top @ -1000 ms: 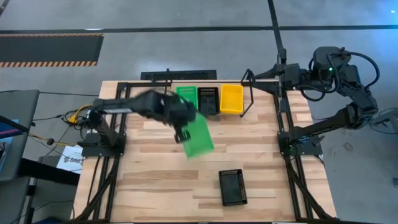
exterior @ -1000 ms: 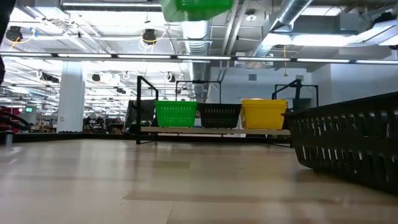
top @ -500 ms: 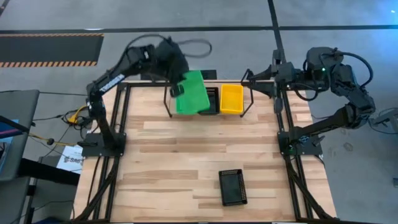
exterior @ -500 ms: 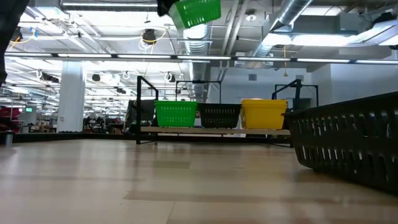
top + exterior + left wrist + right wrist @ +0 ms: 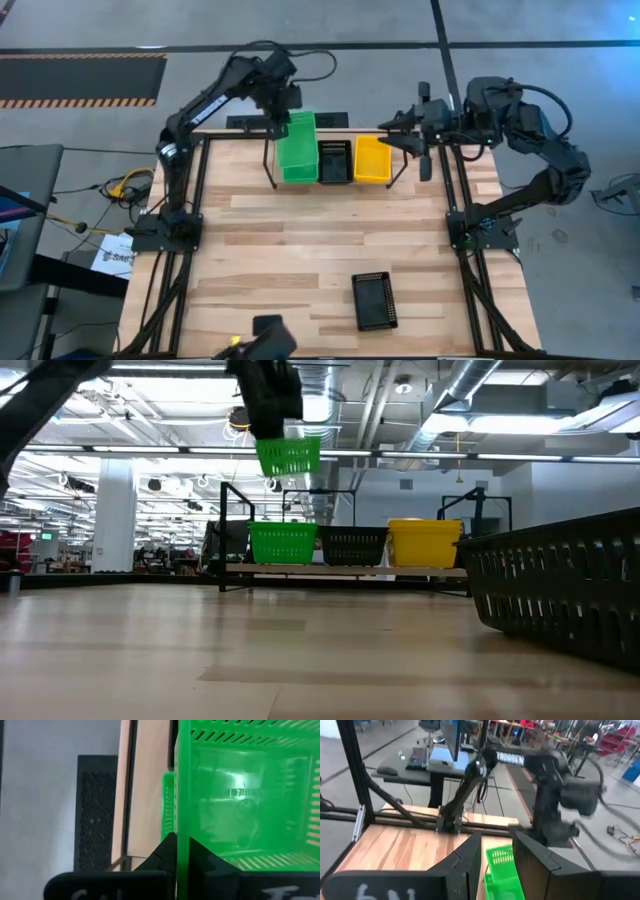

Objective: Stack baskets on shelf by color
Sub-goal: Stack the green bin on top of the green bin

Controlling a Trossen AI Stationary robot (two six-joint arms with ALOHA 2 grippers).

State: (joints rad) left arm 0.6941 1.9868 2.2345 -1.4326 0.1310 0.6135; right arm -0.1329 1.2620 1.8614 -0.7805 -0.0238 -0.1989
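Note:
My left gripper (image 5: 283,110) is shut on a green basket (image 5: 297,135), (image 5: 289,456), holding it in the air above the shelf's left end. On the shelf (image 5: 330,570) stand a green basket (image 5: 283,543), a black one (image 5: 352,546) and a yellow one (image 5: 425,543), resting on its wood base. Another black basket (image 5: 374,300) lies on the table near the front edge. My right gripper (image 5: 408,138) hovers open by the shelf's right end, with nothing between its fingers. My left gripper pinches one wall of the green basket (image 5: 182,827), with one finger (image 5: 165,855) outside it and the other (image 5: 202,862) inside. The fingers come from above, slanting down. The basket hangs below them, its open side up, clear of the shelf's green basket (image 5: 168,802).
Black frame rails (image 5: 190,200) edge the table on both sides. The table's middle (image 5: 320,240) is bare wood. A dark object (image 5: 268,338) shows at the near edge.
My left gripper has carried the green basket from above the table's middle toward the far edge, over the shelf's left end. It has turned on the way and come lower over the shelf's green basket. My right gripper has shifted a little toward the shelf.

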